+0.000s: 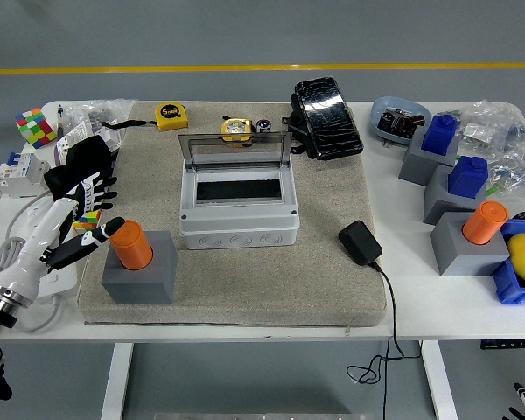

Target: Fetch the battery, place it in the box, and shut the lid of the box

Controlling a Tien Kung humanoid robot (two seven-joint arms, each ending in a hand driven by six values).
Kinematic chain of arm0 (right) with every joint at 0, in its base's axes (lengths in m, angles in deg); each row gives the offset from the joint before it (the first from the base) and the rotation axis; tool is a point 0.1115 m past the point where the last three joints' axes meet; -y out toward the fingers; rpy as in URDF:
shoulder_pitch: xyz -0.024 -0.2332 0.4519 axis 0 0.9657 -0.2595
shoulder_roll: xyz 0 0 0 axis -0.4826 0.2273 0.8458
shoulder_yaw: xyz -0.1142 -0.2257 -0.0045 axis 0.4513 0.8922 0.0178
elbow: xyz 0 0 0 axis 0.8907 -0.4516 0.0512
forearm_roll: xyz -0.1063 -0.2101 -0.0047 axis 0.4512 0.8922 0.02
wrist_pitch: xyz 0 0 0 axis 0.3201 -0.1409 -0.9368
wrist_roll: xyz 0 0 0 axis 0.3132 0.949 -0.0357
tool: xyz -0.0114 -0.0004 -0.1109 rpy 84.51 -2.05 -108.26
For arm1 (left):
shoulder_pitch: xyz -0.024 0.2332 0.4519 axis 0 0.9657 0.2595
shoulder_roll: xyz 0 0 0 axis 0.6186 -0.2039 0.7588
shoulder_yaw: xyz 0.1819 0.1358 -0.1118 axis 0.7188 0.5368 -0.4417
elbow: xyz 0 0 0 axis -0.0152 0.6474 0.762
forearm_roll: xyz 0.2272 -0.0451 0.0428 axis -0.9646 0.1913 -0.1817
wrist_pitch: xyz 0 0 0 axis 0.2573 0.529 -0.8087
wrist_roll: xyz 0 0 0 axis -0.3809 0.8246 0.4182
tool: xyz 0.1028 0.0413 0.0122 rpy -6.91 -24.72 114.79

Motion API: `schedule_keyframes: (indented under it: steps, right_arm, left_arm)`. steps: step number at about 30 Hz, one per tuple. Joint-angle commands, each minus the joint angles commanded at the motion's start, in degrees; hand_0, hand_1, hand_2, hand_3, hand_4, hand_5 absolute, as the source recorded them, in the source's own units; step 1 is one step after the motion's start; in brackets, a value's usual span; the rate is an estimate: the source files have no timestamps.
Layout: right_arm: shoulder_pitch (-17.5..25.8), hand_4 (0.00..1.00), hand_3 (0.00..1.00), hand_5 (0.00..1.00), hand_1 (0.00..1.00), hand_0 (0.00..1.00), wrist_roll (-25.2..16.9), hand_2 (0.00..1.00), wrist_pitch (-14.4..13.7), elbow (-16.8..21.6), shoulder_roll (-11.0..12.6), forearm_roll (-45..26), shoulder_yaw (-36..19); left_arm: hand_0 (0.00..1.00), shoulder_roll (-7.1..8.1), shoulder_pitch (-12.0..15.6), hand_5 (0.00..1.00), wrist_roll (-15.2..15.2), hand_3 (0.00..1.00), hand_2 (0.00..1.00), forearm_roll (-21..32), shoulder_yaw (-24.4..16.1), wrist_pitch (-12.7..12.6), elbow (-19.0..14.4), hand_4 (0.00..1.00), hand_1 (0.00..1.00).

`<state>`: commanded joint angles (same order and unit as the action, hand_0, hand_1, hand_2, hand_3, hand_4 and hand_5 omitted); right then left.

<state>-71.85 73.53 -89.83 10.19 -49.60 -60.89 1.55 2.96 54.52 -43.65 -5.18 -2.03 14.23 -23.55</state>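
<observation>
White desk (472, 319) is carrying a beige mat (332, 289). Grey box (238, 210) is sitting mid-mat, its clear lid (234, 149) standing open at the far side. Left hand (86, 229) is reaching in from the left, white-and-black fingers (101, 233) touching the orange battery (132, 244), not clearly wrapping it; can't tell the grip. Battery is standing upright in a grey holder (144, 276) at the mat's near left. Right hand is barely showing at the near-right corner.
</observation>
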Motion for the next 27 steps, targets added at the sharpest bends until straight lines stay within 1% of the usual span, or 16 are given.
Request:
schedule_keyframes:
  steps: [5,6,11,12,17,18,23,24,27]
  right_arm:
    - [-0.02,0.973,0.568,0.557,0.649,0.628,-0.45,0.647,0.14,0.0,-0.01,-1.16,1.21]
    - [-0.02,0.974,0.569,0.556,0.649,0.627,-0.52,0.647,0.13,0.0,-0.05,-1.29,1.34]
    - [0.02,0.974,0.569,0.556,0.649,0.627,-0.75,0.647,0.19,0.0,-0.08,-1.84,1.85]
    - [0.06,0.974,0.569,0.556,0.649,0.629,-0.68,0.647,0.21,0.0,-0.07,-1.74,1.7]
    - [0.12,0.974,0.569,0.556,0.649,0.629,-0.24,0.647,0.24,0.0,-0.05,-1.09,0.94]
    - [0.11,0.974,0.569,0.556,0.649,0.63,-0.28,0.648,0.27,0.0,-0.06,-1.22,1.07]
    - [0.02,0.974,0.569,0.556,0.649,0.63,-0.67,0.648,0.37,0.0,-0.21,-1.97,1.93]
    - [-0.01,0.974,0.569,0.556,0.649,0.631,-0.74,0.648,0.39,0.0,-0.26,-2.09,2.07]
    - [0.0,0.974,0.569,0.556,0.649,0.631,-0.86,0.648,0.46,0.0,-0.35,-2.37,2.42]
  left_arm:
    - [0.697,-0.56,-0.16,0.479,0.11,0.986,0.948,-1.8,1.16,-0.67,0.29,0.998,0.833]
    - [0.673,-0.6,-0.1,0.355,0.08,0.954,0.941,-2.11,1.42,-0.86,0.31,0.998,0.809]
    - [0.673,-0.82,0.47,0.355,-0.45,0.954,0.941,-2.37,1.82,-1.47,-0.42,0.998,0.809]
    - [0.67,-0.96,0.49,0.318,-0.63,0.937,0.935,-2.31,1.86,-1.61,-0.45,0.998,0.796]
    - [0.67,-1.75,-0.22,0.318,-1.21,0.937,0.935,-1.95,2.61,-2.33,0.29,0.998,0.796]
    - [0.548,-1.97,-0.39,0.183,-1.21,0.887,0.863,-2.11,2.69,-2.34,0.47,0.998,0.716]
    - [0.548,-2.94,-1.17,0.183,-1.36,0.887,0.863,-0.54,3.23,-1.91,1.56,0.998,0.716]
    - [0.467,-3.04,-1.32,0.076,-1.48,0.823,0.767,0.06,3.44,-1.78,1.81,0.998,0.646]
    - [0.467,-3.32,-1.74,0.076,-1.86,0.823,0.767,1.21,3.91,-1.56,2.41,0.998,0.646]
